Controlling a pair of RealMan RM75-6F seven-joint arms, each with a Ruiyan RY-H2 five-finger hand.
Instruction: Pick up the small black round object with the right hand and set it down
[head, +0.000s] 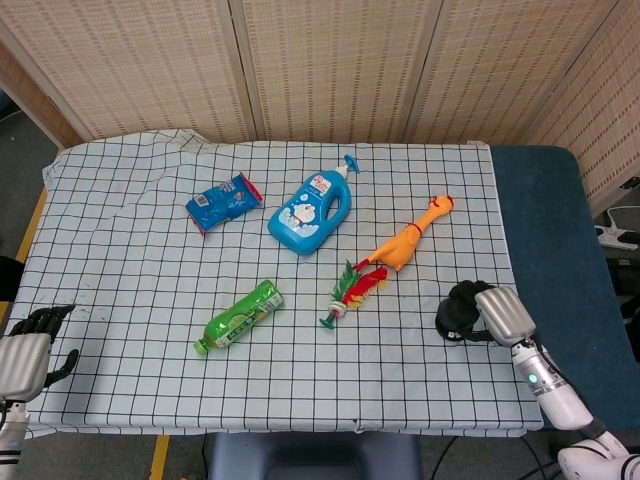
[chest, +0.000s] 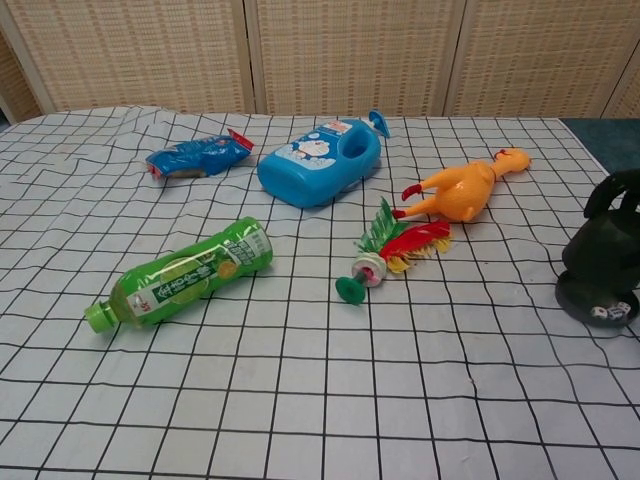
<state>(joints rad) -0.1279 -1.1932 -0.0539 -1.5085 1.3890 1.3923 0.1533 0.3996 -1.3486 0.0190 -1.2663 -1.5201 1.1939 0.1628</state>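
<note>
The small black round object (head: 451, 319) sits near the right edge of the checked cloth, its cup lifted off its flat base; in the chest view white dice show on the base. My right hand (head: 503, 312) grips it from the right, with dark fingers (chest: 614, 190) curled over its top. Most of that hand lies outside the chest view. At the near left corner my left hand (head: 26, 348) hangs off the table's edge, fingers apart and holding nothing.
On the checked cloth (head: 130, 250) lie a yellow rubber chicken (head: 408, 240), a red-green feathered shuttlecock toy (head: 352, 291), a blue Doraemon bottle (head: 311, 212), a green drink bottle (head: 240, 316) and a blue snack packet (head: 222, 202). A dark blue surface (head: 560, 230) borders the cloth on the right.
</note>
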